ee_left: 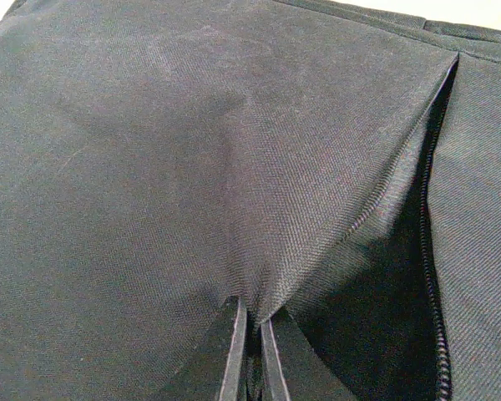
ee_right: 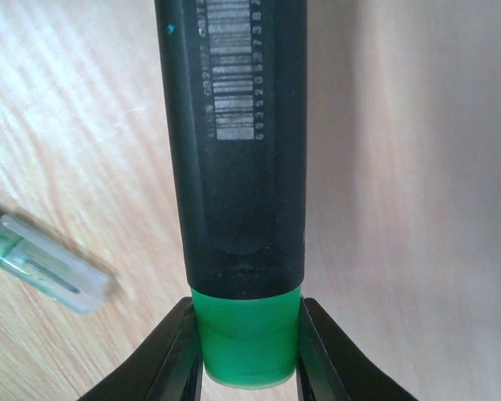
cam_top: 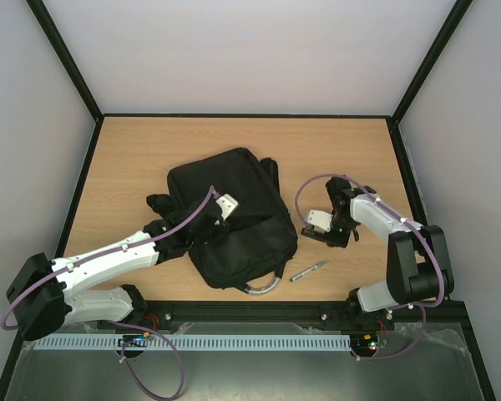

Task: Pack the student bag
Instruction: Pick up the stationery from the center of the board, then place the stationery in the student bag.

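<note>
L gripper on student bag, R gripper on marker.
Bag lies centre-left on desk; L gripper fully closed, pinching a fabric fold just beside open zip. Loose pen by bag's lower right. R gripper part-closed, clamping marker's green end.

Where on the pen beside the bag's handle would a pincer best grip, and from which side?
Mid-barrel of the pen, from straight above, jaws across it: it lies flat, slanted on bare table, clear of the bag. The right pincer holds a marker.
</note>
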`<state>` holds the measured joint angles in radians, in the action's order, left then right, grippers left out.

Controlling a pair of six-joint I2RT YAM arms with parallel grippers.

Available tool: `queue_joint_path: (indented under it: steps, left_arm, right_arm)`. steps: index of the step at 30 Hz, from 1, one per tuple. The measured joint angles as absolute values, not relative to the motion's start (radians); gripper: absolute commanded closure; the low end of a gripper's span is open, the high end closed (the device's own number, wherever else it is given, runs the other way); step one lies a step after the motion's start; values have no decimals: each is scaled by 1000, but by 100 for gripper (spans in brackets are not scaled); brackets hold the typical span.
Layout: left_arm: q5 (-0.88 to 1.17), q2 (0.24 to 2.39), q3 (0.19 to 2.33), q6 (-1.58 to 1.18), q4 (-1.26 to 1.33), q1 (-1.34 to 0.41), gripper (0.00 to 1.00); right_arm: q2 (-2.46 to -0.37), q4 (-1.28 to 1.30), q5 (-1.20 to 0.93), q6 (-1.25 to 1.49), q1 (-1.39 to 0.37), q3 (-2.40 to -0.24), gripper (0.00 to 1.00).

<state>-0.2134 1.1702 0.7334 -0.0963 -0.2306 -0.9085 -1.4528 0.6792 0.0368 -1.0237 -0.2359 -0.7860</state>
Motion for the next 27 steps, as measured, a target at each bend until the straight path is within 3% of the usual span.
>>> queue_joint_path:
  steps: [7,15,27]
  left_arm:
    - [-213,1170,733,-97,-231,-908,98]
    - [-213,1171,733,-96,-231,-908,98]
    - [-202,1183,733,-96,-230,-904,98]
  right_arm:
    - [-1423,762,7,-1000,-181,-949,80]
    - [-1425,941,-220,-841,-201,-1238,82]
    - [-1420,995,-395,-604,-450,-1176,83]
